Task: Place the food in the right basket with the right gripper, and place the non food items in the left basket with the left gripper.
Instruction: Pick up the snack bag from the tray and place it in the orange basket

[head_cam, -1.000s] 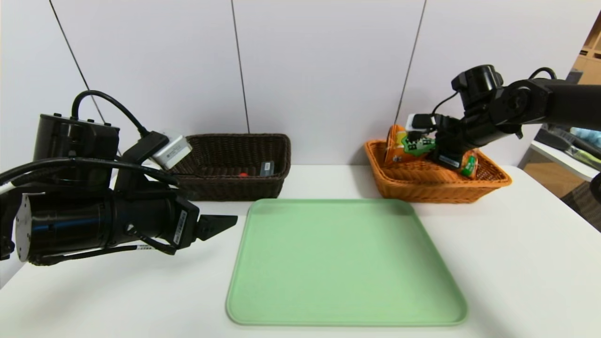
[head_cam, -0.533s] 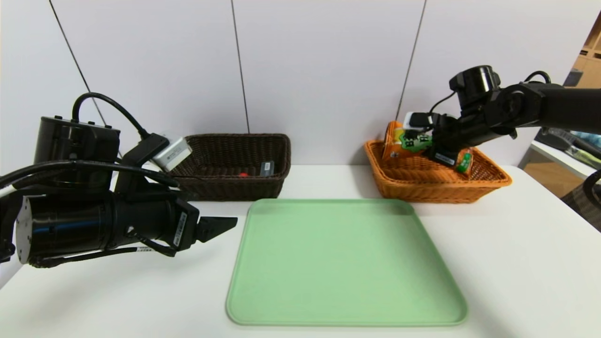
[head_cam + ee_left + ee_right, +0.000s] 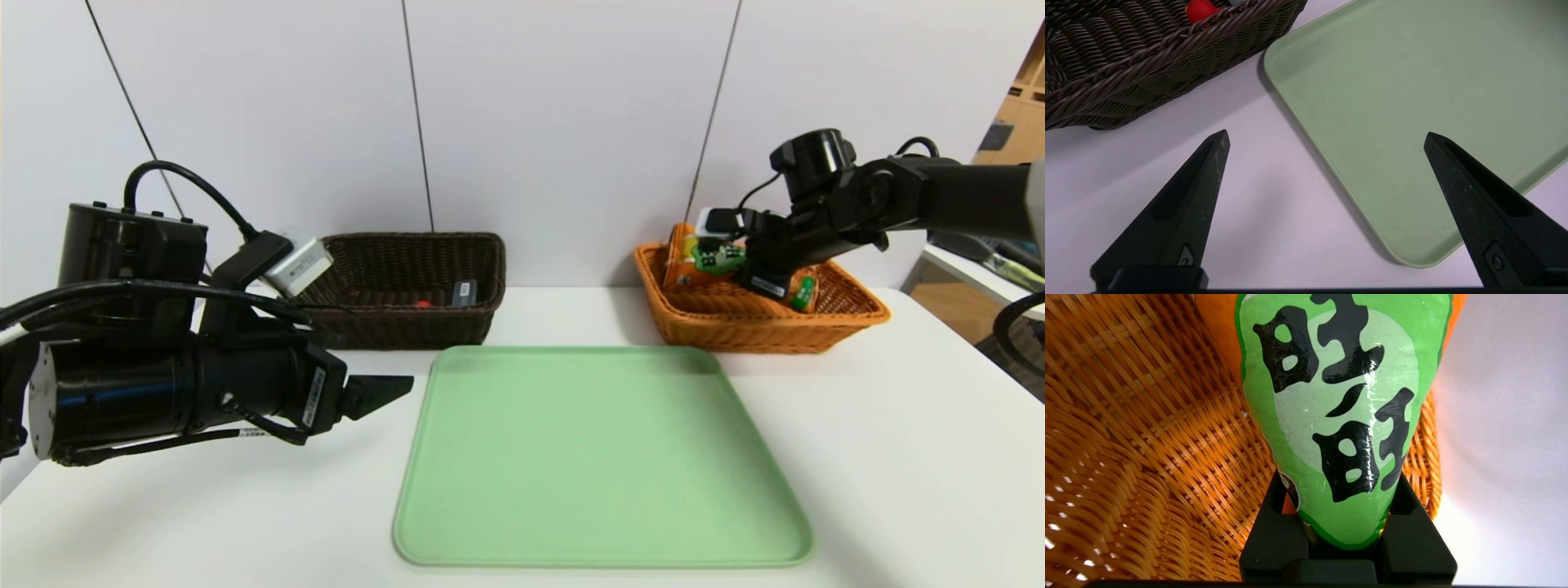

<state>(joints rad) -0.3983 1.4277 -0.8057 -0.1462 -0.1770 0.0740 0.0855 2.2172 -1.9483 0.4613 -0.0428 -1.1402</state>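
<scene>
- We judge the step in hand to be the drop-off: the right gripper (image 3: 735, 263) is inside the mouth of the orange basket (image 3: 849, 320), carrying a green and orange snack packet (image 3: 1339, 416).
- The right gripper is clamped narrowly on the lower end of that packet; in the right wrist view the packet's pinched end sits between the two black fingers (image 3: 1274, 535) and the printed body fans out beyond them.
- Beyond the tool and under the packet lies the basket's woven floor and wall; we cannot tell whether the packet's far end touches the weave or hangs just clear of it.
- In the head view the held packet's orange far end shows on the side away from the arm.
- What the next move calls for, as we read it: part the fingers so the packet falls into the basket, then lift clear without catching the rim.
- The left gripper (image 3: 1327, 139) is parked with its fingers spread wide, holding nothing; below and ahead of it are the white table (image 3: 1241, 212) and a corner of the green tray (image 3: 1412, 102), which shows no items on it.
- The dark basket (image 3: 1126, 77) lies off to one side of the left gripper, near but apart from it, with a small red object (image 3: 1199, 9) inside.
- With the tray bare, this packet looks to us like the last item to sort.
</scene>
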